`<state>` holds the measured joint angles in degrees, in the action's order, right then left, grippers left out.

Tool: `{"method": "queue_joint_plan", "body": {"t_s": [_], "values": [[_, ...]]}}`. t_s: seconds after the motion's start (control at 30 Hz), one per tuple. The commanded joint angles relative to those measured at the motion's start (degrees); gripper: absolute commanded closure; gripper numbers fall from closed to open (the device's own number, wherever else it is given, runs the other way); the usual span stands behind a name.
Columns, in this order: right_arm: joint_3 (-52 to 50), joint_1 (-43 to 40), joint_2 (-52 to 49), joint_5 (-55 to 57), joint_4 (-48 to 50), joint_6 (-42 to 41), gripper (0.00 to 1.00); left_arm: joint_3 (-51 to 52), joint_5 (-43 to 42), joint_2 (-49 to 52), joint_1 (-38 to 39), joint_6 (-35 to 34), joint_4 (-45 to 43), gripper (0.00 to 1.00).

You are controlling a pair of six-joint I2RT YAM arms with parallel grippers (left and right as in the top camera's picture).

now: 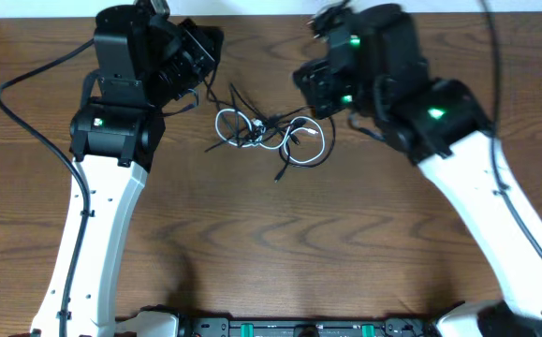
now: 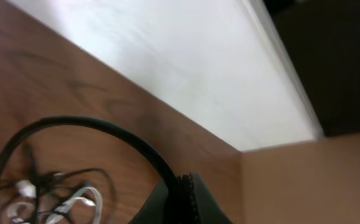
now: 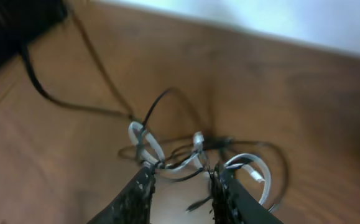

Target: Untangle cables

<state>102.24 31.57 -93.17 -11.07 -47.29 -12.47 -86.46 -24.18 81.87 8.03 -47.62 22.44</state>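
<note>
Cables [image 1: 269, 136]: one knotted heap toward 12 o'clock on worktop [image 1: 271, 243], nothing separated yet, all untangling left. Right gripper [image 3: 183, 196]: spread, high above heap. Left gripper [image 1: 203, 51]: pressed together, at heap's 10 o'clock.

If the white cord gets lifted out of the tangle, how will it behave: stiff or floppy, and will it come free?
Probably floppy: the white cord lies in loose curved loops. Likely light, being so thin. It would probably drag the black cords along, since they cross it in the tangle.
</note>
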Motion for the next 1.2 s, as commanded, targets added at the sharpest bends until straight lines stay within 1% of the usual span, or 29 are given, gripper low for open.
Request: {"method": "queue_joint_plan", "body": {"t_s": [0.0,0.07,0.17,0.23,0.33,0.37,0.53,0.73,0.77,0.8,0.83,0.87,0.93,1.07,1.17], "values": [[0.1,1.0,-5.0,-5.1,-0.1,2.5,0.73,-0.7,-7.7,-0.5,0.1,-2.6,-2.1,0.92],[0.1,1.2,-7.9,-8.6,0.2,4.2,0.71,-0.7,-8.4,-0.5,0.1,-2.6,-2.6,0.93],[0.1,1.8,-11.8,-15.7,-0.4,10.8,0.65,-0.7,-8.2,-0.5,0.0,-2.6,-2.6,0.93],[0.1,2.2,-14.1,-15.5,-0.6,11.1,0.66,-0.7,-8.2,-0.5,0.0,-2.6,-2.6,0.93],[0.1,2.4,-17.0,-14.3,-0.4,11.1,0.72,-0.7,-8.2,-0.5,0.0,-2.6,-2.2,0.93],[0.1,2.4,-17.7,-14.1,-0.3,11.4,0.72,-0.7,-8.2,-0.5,0.0,-2.6,-2.2,0.93],[0.1,2.4,-20.4,-14.0,1.6,15.1,0.68,-0.7,-8.2,-0.5,0.0,-2.6,-2.2,0.92],[0.1,2.6,-22.4,-15.0,3.7,17.3,0.69,-0.7,-8.2,-0.5,0.0,-2.6,-2.2,0.93],[0.1,2.8,-22.7,-15.0,4.2,17.3,0.7,-0.7,-8.2,-0.5,0.0,-2.6,-2.2,0.93],[0.1,3.0,-23.1,-15.0,4.9,17.3,0.74,-0.7,-8.2,-0.5,0.0,-2.6,-2.2,0.93],[0.1,3.1,-23.3,-15.0,5.4,17.3,0.79,-0.7,-8.2,-0.5,0.0,-2.6,-2.2,0.92],[0.1,3.3,-23.6,-15.0,6.1,17.3,0.87,-0.7,-8.2,-0.5,0.0,-2.6,-2.2,0.92],[0.1,3.4,-23.6,-15.0,7.2,17.2,0.98,-0.7,-8.2,-0.5,0.0,-2.6,-2.1,0.92],[0.1,3.3,-22.9,-15.0,7.9,17.2,0.99,-0.7,-8.1,-0.5,0.0,-2.0,-1.7,0.92],[0.1,2.8,-21.5,-14.8,7.4,16.2,0.99,-0.7,-6.4,-0.5,0.0,-1.5,0.0,0.93]]}}
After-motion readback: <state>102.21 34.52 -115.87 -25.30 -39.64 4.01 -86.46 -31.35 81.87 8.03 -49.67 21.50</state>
